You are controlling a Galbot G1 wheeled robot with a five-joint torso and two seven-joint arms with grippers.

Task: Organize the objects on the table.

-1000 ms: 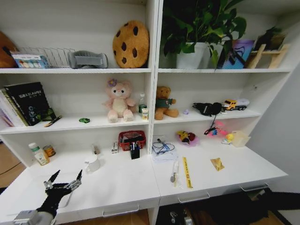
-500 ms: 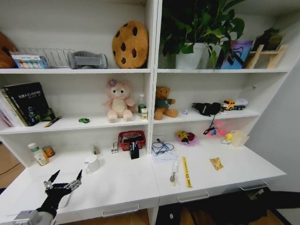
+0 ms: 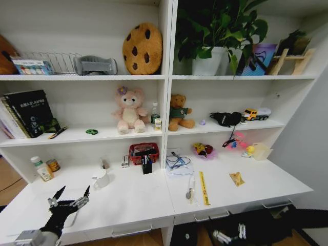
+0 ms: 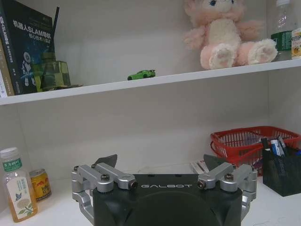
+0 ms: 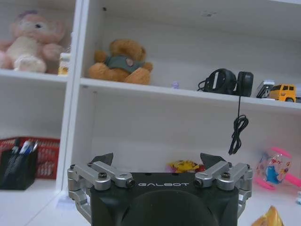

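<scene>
hovering left gripper [image 3: 69, 197] well above the near-left part of the table [image 3: 128, 202], jaws spread wide, nothing between them. right gripper [image 5: 159, 162] jaws also apart and empty, facing the shelf bays from low at the desk's right.

likely step: pick a first item. objects all sit well beyond the left jaws: white cup [image 3: 102, 179] ahead, red mesh basket [image 3: 143, 152] and black pen holder [image 3: 147, 164] farther back.

suggest taking the yellow strip [image 3: 203, 187] and the slim pen-like tool [image 3: 190, 187] with the right jaws; both thin, flat, smooth, so close across the narrow width, tips almost on the glossy white top. crinkly yellow wrapper [image 3: 237, 178] will deform.
</scene>
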